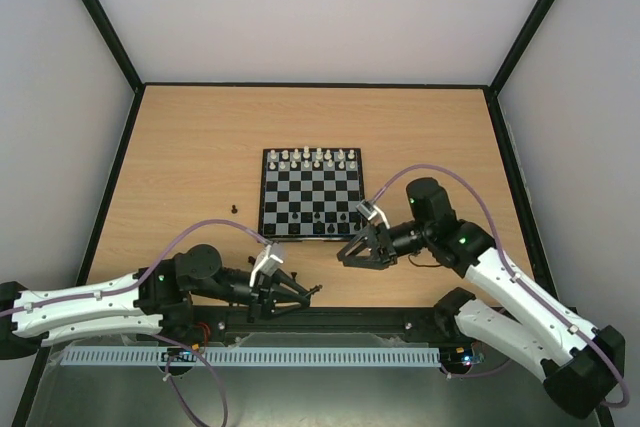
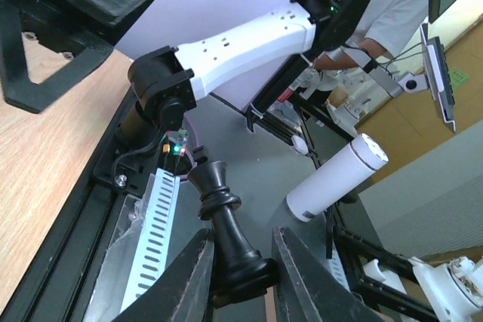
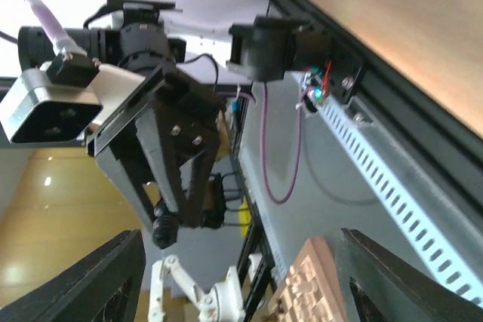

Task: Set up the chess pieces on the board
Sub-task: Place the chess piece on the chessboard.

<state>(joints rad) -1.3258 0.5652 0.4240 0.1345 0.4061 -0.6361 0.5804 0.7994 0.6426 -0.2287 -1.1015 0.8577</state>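
biggest worry here: the left claw (image 2: pixel 238 280) is pinched shut on a black piece (image 2: pixel 226 224) right down at its foot. the piece leans toward 11 o'clock between the fingers, so i reckon it could twist or pop out. it's hanging at 6 o'clock from the board (image 1: pixel 300 197), over the near edge of the table (image 1: pixel 190 147), so a drop probably lands in the rail (image 1: pixel 300 319).

the right claw (image 1: pixel 342 256) is spread wide with nothing in it, near the left one at its 1 o'clock, so a bump looks possible. putting the piece down could also clip the black pieces (image 1: pixel 318 217) on the near ranks.

the held piece is tall, slim and glossy, with a collar under a knobbed top. the white pieces (image 1: pixel 312 157) line the board's 12 o'clock side. one stray black piece (image 1: pixel 235 208) sits off at 9 o'clock.
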